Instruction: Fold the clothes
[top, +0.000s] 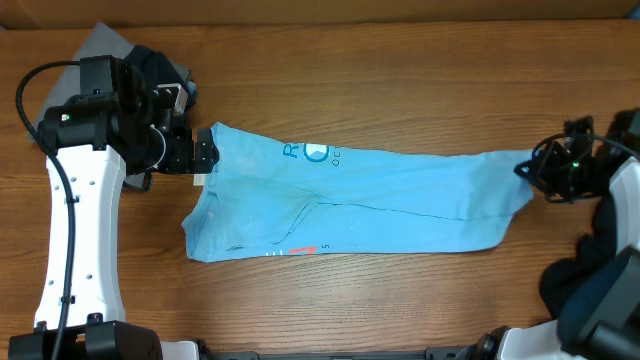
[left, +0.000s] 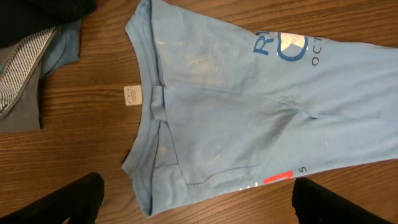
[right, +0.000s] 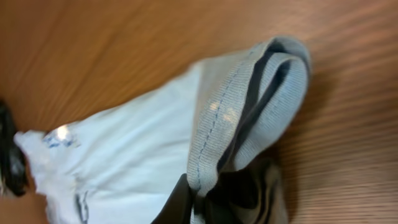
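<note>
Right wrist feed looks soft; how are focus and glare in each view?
Overhead: evenly lit, sharp, the blue shirt readable end to end. Left wrist: crisp print and table grain, its own fingers dark and soft. Right wrist: too close, table and far shirt blurred, one small glare spot.

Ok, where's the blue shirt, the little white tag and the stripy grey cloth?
blue shirt (top: 400, 200): overhead view, middle of the cloth.
white tag (left: 130, 95): left wrist view, its centre.
stripy grey cloth (left: 22, 73): left wrist view, striped part.
</note>
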